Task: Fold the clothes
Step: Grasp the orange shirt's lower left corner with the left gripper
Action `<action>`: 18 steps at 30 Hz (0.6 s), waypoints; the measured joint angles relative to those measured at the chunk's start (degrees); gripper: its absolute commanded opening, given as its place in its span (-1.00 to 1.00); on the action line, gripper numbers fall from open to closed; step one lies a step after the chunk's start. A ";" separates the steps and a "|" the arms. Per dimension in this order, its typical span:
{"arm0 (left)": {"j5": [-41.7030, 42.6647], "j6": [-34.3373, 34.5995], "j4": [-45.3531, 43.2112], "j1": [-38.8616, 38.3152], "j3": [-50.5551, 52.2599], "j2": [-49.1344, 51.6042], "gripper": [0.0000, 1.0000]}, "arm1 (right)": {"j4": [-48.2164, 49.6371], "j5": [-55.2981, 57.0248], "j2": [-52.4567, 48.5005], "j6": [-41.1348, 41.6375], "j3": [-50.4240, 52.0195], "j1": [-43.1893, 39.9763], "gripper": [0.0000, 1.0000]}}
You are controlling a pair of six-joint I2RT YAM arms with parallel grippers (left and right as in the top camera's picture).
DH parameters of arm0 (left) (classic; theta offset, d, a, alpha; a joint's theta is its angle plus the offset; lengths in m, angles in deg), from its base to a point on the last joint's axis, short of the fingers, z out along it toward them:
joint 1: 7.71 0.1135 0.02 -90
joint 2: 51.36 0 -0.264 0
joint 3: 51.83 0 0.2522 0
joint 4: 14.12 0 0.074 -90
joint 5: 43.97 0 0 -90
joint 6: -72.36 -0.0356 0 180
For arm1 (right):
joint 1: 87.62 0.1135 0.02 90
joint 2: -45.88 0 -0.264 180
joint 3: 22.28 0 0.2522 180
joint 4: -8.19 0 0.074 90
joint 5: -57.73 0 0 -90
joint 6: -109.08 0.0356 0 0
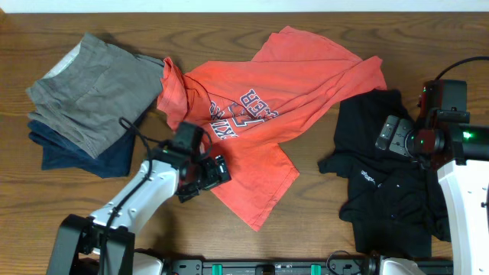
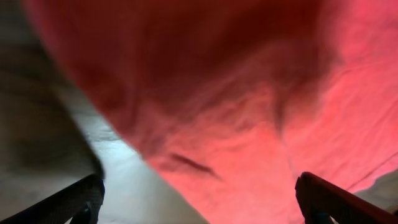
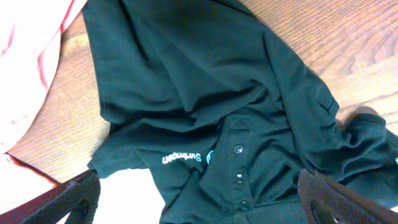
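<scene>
A coral-red T-shirt (image 1: 267,107) with navy-and-white lettering lies crumpled across the table's middle. My left gripper (image 1: 218,172) is open, low over the shirt's lower left edge; the left wrist view shows red fabric (image 2: 249,112) between the spread fingers (image 2: 199,205). A black polo shirt (image 1: 386,168) lies rumpled at the right. My right gripper (image 1: 393,137) hovers open above it; the right wrist view shows its buttoned placket and small logo (image 3: 236,155) between the fingers (image 3: 199,202). Folded grey (image 1: 92,88) and navy (image 1: 84,149) garments are stacked at the left.
The wooden table (image 1: 46,198) shows around the garments. A black cable (image 1: 134,130) loops from the left arm over the stack's edge. The table's front rail runs along the bottom.
</scene>
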 measured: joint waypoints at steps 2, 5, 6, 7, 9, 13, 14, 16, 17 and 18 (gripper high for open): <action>0.07 1.16 -4.17 -1.07 0.70 -0.44 0.91 | -0.02 0.00 0.00 0.00 0.00 0.00 0.99; 0.07 3.43 -9.42 -2.84 1.81 -0.44 0.60 | -0.02 -0.02 0.00 0.02 0.00 0.00 0.98; 0.09 4.37 -9.97 -3.37 2.10 -0.42 0.59 | -0.02 0.00 0.00 0.02 0.00 0.00 0.98; 0.07 4.96 -10.43 -3.78 2.34 -0.44 0.58 | -0.02 0.00 0.00 0.00 0.00 0.00 0.98; 0.07 6.34 -10.91 -4.90 2.49 -0.42 0.58 | 0.00 0.00 0.00 0.02 0.00 0.00 0.98; 0.07 8.68 -11.15 -6.73 2.51 -0.42 0.61 | -0.02 0.00 0.00 0.00 0.00 0.00 0.99; 0.04 9.44 -11.15 -7.21 2.51 -0.42 0.68 | -0.02 0.00 0.00 0.02 0.00 0.00 0.99; 0.00 10.62 -11.23 -7.96 2.51 -0.44 0.69 | -0.02 0.00 0.00 0.02 0.00 0.00 0.99; 0.00 11.19 -11.26 -8.35 2.51 -0.44 0.70 | 0.00 0.00 0.00 0.02 0.00 0.00 0.98; -0.07 11.89 -11.28 -8.70 2.51 -0.46 0.70 | -0.02 0.00 0.00 0.00 0.00 0.00 0.98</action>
